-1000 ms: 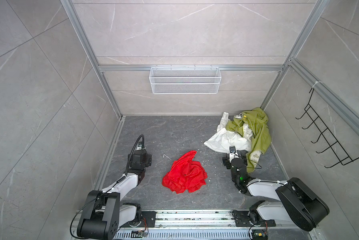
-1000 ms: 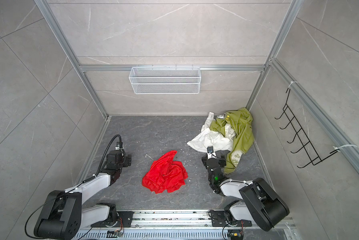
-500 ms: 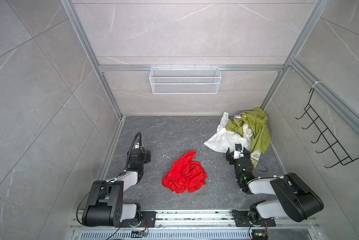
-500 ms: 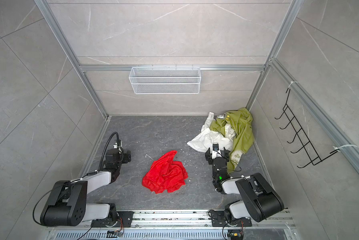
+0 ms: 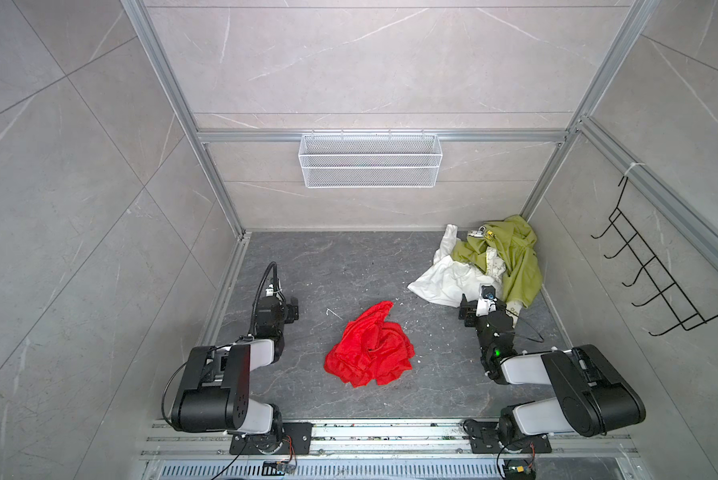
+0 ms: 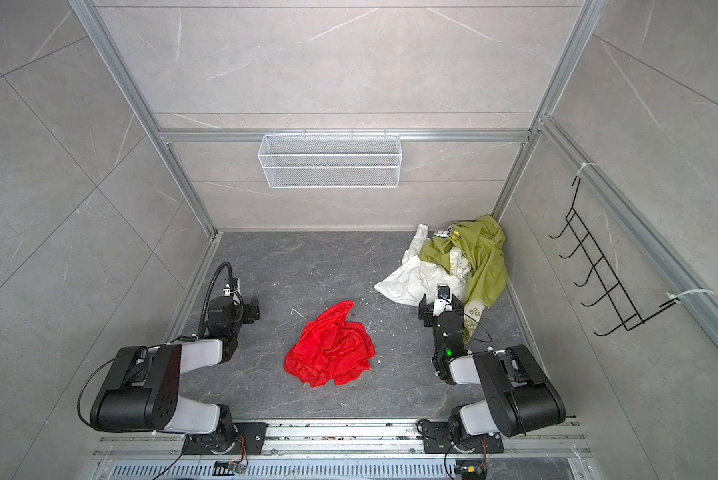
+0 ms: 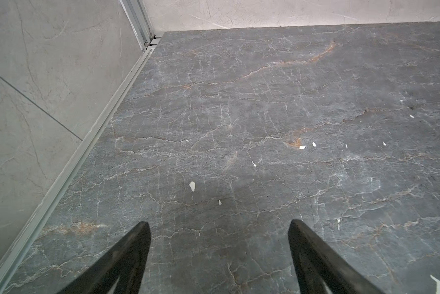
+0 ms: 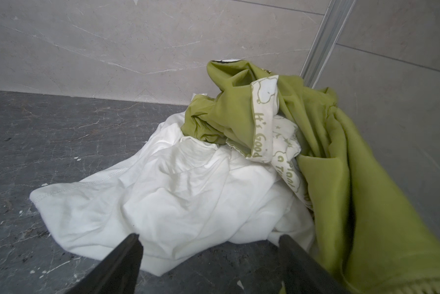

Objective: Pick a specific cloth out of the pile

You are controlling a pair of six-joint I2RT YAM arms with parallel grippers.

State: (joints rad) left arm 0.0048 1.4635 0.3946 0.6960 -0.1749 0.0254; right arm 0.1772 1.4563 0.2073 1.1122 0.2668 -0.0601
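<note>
Grey floor (image 5: 349, 266) showed your cloth (image 5: 369, 347) mid-frame, well apart from the pile (image 5: 511, 257) upper right, so separation appeared done; left gripper (image 7: 218, 222) and right gripper (image 8: 209, 236) stood released, empty.

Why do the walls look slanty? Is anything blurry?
Both top views: wide lens splays the walls outward; light is even, the red cloth sharp. Right wrist view: the green cloth nearest the lens is blurry. Left wrist view: floor sharp, soft shadow ahead of the fingers.
</note>
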